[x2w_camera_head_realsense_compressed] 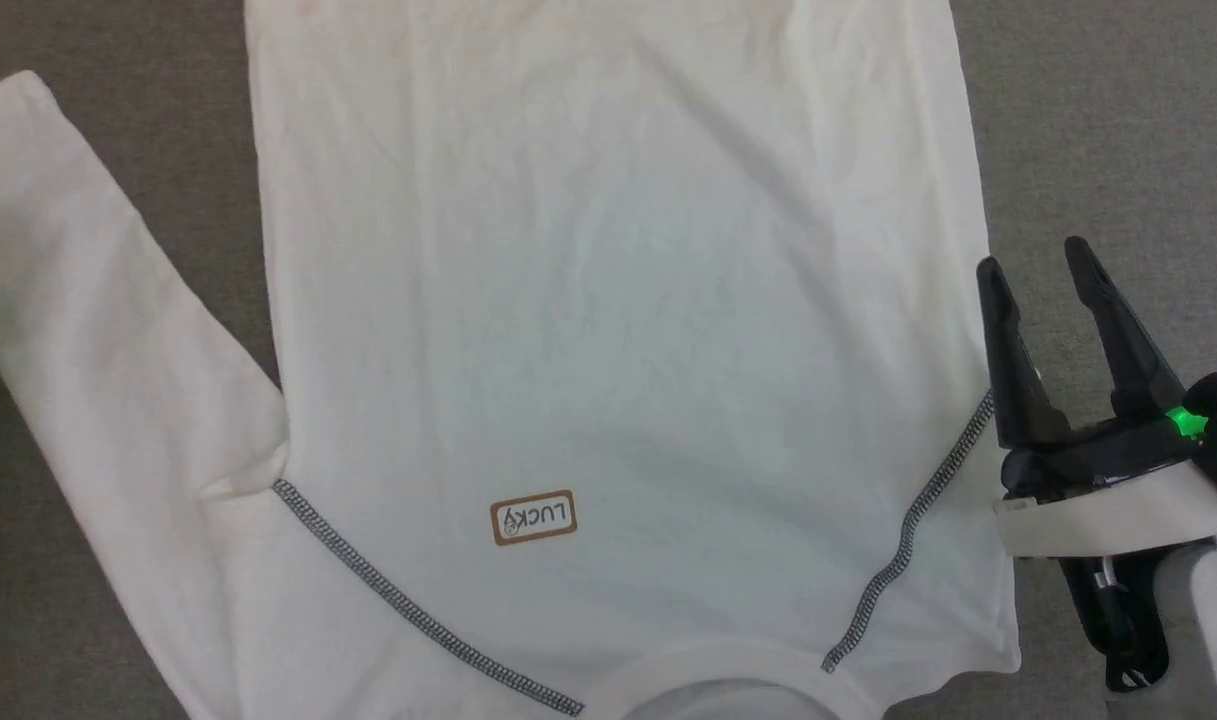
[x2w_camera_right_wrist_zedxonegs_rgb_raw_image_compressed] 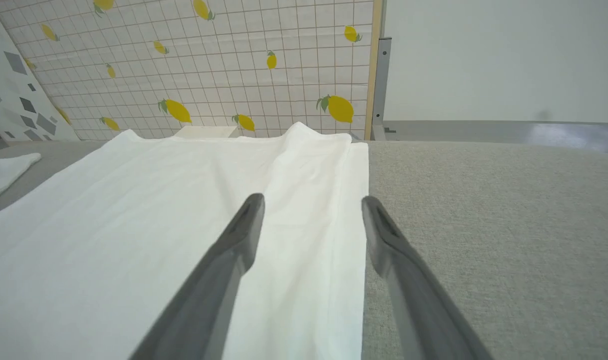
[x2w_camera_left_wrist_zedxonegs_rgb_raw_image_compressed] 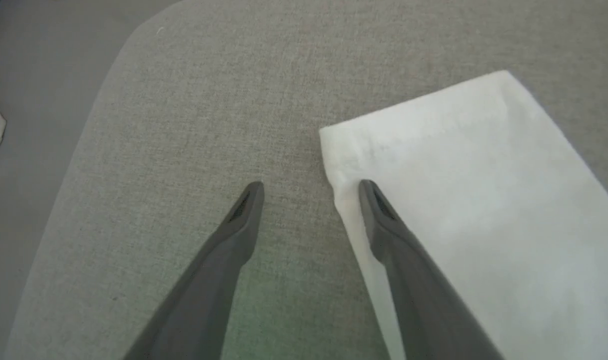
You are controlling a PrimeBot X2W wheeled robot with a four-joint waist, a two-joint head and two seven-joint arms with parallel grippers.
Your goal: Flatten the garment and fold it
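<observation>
A: What are we on?
B: We're on a grey fabric surface (x2w_camera_right_wrist_zedxonegs_rgb_raw_image_compressed: 483,225), lemon-tile wall (x2w_camera_right_wrist_zedxonegs_rgb_raw_image_compressed: 209,75) beyond. One white shirt (x2w_camera_head_realsense_compressed: 618,300), flat. Both grippers spread wide, empty: left gripper (x2w_camera_left_wrist_zedxonegs_rgb_raw_image_compressed: 311,184) at its cuff (x2w_camera_left_wrist_zedxonegs_rgb_raw_image_compressed: 433,125), right gripper (x2w_camera_head_realsense_compressed: 1032,255) at its side edge.

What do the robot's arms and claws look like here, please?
The right claw has two long, black, tapering fingers on a black base with a small green light. A white band wraps the wrist ahead of a pale grey forearm, with a black cable beside it. The left claw has matching dark grey fingers with a slotted recess near each tip.
</observation>
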